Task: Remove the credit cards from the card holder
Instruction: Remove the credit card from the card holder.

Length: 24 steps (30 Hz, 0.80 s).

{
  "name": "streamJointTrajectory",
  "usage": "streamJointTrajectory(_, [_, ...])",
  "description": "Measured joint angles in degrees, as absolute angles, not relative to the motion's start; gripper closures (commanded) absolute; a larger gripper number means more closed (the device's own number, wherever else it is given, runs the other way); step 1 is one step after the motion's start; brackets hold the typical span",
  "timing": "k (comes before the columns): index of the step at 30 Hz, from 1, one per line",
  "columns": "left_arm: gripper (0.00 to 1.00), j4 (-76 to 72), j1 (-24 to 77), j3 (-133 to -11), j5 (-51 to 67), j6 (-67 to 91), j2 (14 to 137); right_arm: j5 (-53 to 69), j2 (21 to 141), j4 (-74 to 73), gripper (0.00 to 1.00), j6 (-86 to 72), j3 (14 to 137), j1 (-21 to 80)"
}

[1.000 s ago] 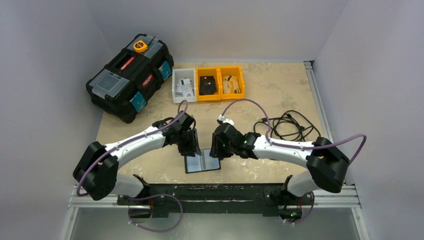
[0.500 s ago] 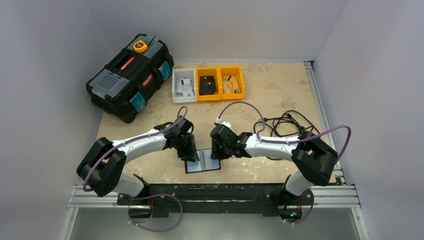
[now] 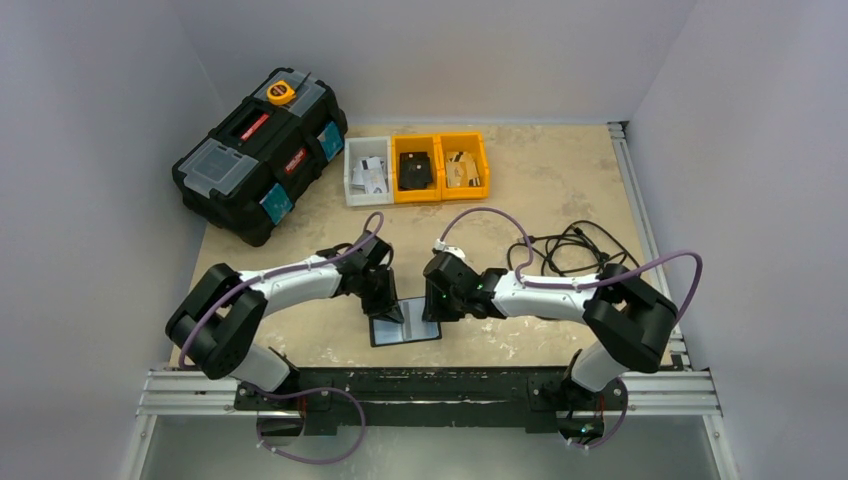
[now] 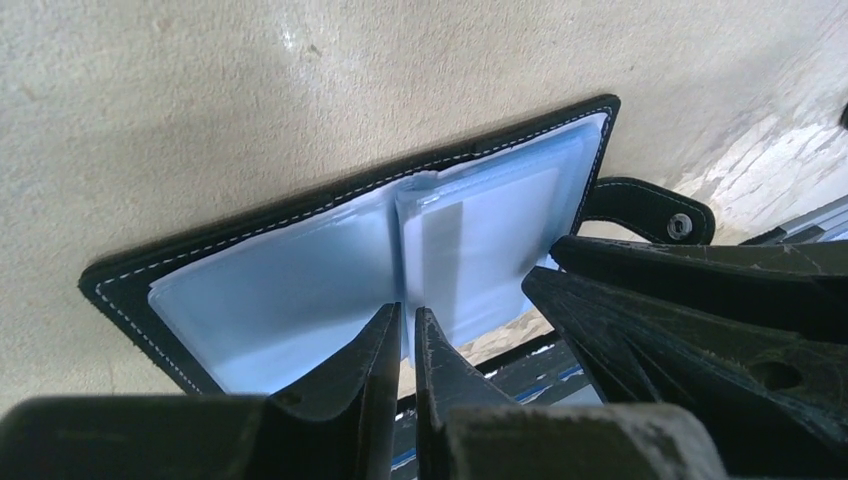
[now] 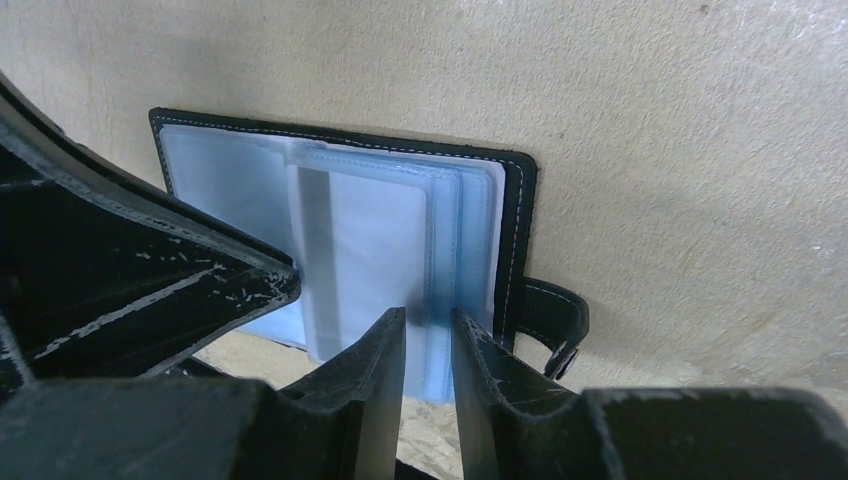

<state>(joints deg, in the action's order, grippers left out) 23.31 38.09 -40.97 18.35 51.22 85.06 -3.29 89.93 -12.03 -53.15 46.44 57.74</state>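
The black card holder [image 3: 404, 331] lies open and flat near the table's front edge, with its snap tab [image 4: 650, 208] off its right side. Pale bluish sleeves holding the credit cards [image 5: 375, 250] fill its inside, also seen in the left wrist view [image 4: 490, 230]. My left gripper [image 3: 388, 312] points down at the centre fold with its jaws nearly together [image 4: 407, 310]. My right gripper [image 3: 432, 310] hangs over the right half with its jaws a narrow gap apart [image 5: 428, 315] above the sleeves' near edge. I cannot see either one gripping a card.
A large black toolbox [image 3: 260, 150] stands at the back left. A white bin [image 3: 367, 172] and two orange bins [image 3: 440, 167] sit at the back centre. A black cable coil [image 3: 575, 250] lies to the right. The metal front rail [image 3: 430, 385] runs just below the card holder.
Both grippers have closed in on the card holder: both moved down. The card holder has stayed in place.
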Motion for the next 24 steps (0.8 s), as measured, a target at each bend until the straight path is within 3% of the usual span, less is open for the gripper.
streamJointTrajectory(8, [1.00, 21.9, 38.3, -41.3, 18.8, 51.3, 87.2, -3.3, 88.7, -11.6, 0.76, -54.0, 45.4, 57.7])
streamJointTrajectory(24, [1.00, 26.6, 38.4, -44.9, 16.5, 51.2, 90.7, -1.3, 85.6, -9.9, 0.71, -54.6, 44.1, 56.4])
